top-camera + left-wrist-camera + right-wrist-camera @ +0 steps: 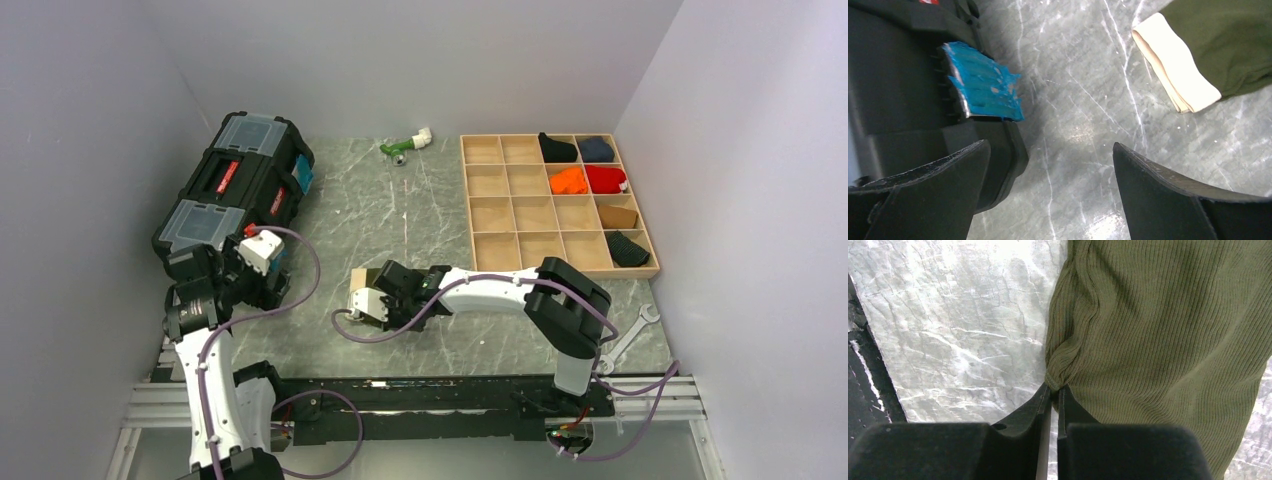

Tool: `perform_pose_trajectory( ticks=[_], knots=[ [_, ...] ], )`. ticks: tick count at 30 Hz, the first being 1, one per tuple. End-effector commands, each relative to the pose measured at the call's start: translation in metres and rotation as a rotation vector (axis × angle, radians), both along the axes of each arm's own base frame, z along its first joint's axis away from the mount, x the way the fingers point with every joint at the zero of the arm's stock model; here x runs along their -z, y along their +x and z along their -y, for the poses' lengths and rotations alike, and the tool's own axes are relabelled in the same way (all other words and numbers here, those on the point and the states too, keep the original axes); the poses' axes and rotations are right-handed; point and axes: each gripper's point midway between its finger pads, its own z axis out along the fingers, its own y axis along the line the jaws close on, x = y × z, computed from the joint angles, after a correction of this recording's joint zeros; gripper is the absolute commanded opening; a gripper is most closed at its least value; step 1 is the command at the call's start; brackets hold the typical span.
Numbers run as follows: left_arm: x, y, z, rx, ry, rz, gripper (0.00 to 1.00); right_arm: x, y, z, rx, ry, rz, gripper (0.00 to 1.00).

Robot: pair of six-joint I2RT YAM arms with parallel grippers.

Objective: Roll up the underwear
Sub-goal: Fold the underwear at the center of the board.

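The right gripper (1054, 388) has its jaws pinched nearly together on a puckered bit of hem of the underwear (1158, 340). In the wrist view the hold sits at six o'clock, and the olive ribbed cloth spreads flat from it toward twelve and three.

Seen from above, with twelve o'clock away from the arms, the garment lies on the grey marbled table (450, 330) at about eight o'clock from its middle, mostly hidden under that gripper. Its cream waistband (1173, 65) shows folded at one end in the left wrist view.

The left gripper (1050, 146) hangs with jaws wide apart and nothing between them, near the black toolbox (235, 190) at ten o'clock. The wooden compartment tray (480, 205), with rolled cloths in its right-hand cells, stands at two o'clock.

By my reading, this is the opening grasp and no roll is formed yet. The next move calls for lifting the pinched hem only slightly and turning it over onto the cloth. The turns should be kept tight so the thin grip does not slip off the ribbing. The free arm could well pin the far end.
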Motion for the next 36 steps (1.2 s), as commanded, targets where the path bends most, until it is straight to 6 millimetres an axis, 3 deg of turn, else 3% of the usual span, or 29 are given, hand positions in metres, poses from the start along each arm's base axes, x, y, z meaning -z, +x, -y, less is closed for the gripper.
perform_pose_trajectory(
  ticks=[1, 13, 23, 32, 36],
  knots=[
    [0.014, -0.009, 0.011, 0.118, 0.022, -0.011, 0.99, 0.003, -0.002, 0.002, -0.017, -0.016, -0.016, 0.05],
    [0.058, -0.037, 0.039, 0.393, 0.152, 0.089, 0.97, -0.012, 0.011, -0.001, 0.018, 0.067, -0.212, 0.0],
    [0.068, -0.036, 0.069, 0.623, 0.227, 0.137, 0.91, -0.032, 0.028, -0.002, 0.055, 0.164, -0.413, 0.0],
    [0.069, -0.028, 0.089, 0.77, 0.27, 0.092, 0.89, -0.033, 0.039, 0.0, 0.083, 0.18, -0.535, 0.0],
    [0.076, -0.024, 0.11, 0.826, 0.294, 0.069, 0.86, -0.035, 0.044, -0.001, 0.091, 0.187, -0.566, 0.0]
  ],
)
